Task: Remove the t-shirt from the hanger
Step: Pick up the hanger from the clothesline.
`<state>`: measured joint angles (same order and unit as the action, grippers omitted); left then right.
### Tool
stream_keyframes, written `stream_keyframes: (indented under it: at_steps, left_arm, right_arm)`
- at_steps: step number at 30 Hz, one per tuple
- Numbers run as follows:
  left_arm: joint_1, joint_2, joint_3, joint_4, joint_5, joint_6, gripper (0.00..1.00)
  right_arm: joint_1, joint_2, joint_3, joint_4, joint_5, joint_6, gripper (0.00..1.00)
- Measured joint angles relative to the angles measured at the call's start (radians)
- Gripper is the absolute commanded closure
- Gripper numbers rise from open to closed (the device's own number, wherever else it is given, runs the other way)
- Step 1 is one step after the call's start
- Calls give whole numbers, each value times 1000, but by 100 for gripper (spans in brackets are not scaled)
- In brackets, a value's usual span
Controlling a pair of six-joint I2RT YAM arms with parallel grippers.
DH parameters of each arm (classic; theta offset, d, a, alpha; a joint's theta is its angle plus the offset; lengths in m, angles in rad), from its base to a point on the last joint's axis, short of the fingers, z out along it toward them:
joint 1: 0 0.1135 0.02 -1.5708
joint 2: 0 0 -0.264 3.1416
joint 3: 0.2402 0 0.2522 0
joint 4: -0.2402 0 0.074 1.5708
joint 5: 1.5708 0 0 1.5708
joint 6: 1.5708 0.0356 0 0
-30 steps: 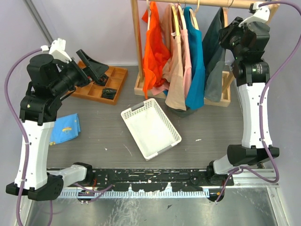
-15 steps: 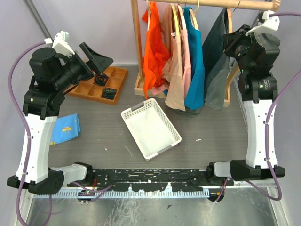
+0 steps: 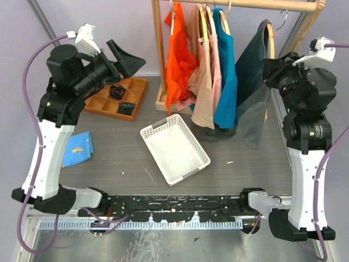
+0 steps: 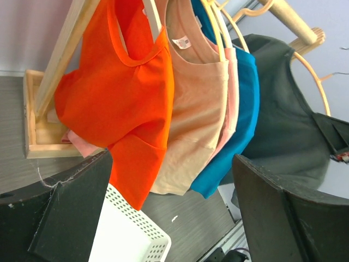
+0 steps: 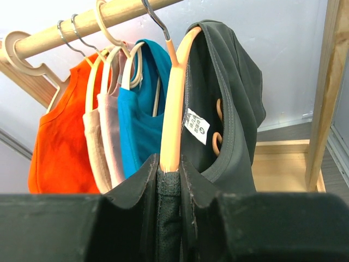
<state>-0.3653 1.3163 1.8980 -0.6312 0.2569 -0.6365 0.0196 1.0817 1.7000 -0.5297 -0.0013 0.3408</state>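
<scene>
Counter (image 3: pixel 120 158) carries one cloth (image 3: pixel 76 148), one tray (image 3: pixel 140 90) and one basket (image 3: pixel 174 148). Left gripper (image 4: pixel 173 210), near the tray, gapes wide, holding nothing. Four garments (image 3: pixel 180 54) line the rail (image 5: pixel 131 10) (orange, beige, pink, teal). The grey t-shirt (image 3: pixel 252 82), rightmost, sits on its hanger (image 5: pixel 173 103), with the right gripper (image 5: pixel 168 173) clamped on both.

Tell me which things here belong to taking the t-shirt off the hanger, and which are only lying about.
For the job:
dark grey t-shirt
its hanger
right hand, shut on the t-shirt
left hand, open
wooden rail

Lying about:
white basket
blue cloth
wooden tray
orange top
beige top
teal top
</scene>
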Motion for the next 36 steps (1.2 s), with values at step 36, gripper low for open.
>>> stream_keyframes:
  at_steps: [36]
  left_arm:
    - [-492, 200, 172, 3, -141, 85, 2]
  right_arm:
    - [1, -438, -72, -212, -203, 47, 99]
